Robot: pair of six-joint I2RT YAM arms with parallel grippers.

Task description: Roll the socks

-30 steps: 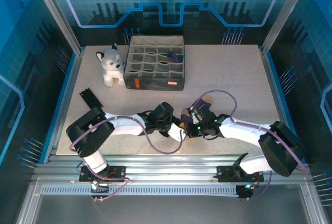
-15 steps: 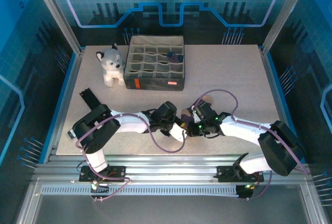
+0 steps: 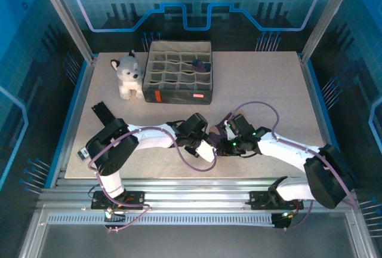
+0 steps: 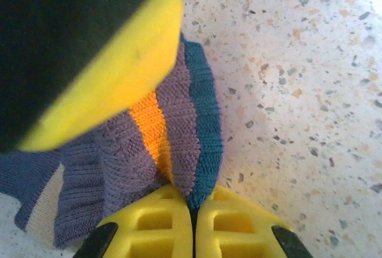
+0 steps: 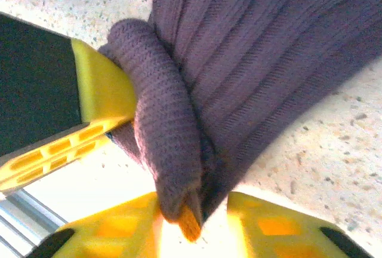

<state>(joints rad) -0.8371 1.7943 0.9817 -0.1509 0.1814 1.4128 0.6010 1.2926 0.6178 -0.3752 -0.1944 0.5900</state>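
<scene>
Clamping together with no gap between the pads, the left gripper [image 4: 192, 199] is pinching the folded edge of the socks [image 4: 137, 144]. A teal band and a purple band are entering the closed jaws, and an orange band is lying just beside them. The right gripper [image 5: 194, 210] is standing with its jaws parted. A rolled purple fold with an orange tip is sitting between its fingers, and light is showing on one side of the fold. One finger of each gripper is pressing against the fabric in the other's wrist view.

In the left wrist view the colour bands are running straight away from the fingertips. In the right wrist view the rolled fold is likewise pointing away from the fingers, lying over flat ribbed purple knit. The socks are resting on the table [image 3: 262, 91], between the two grippers, at mid-width and nearer the near edge than the far edge. Both arms are covering them from above, so their long axis across the table cannot be told.
</scene>
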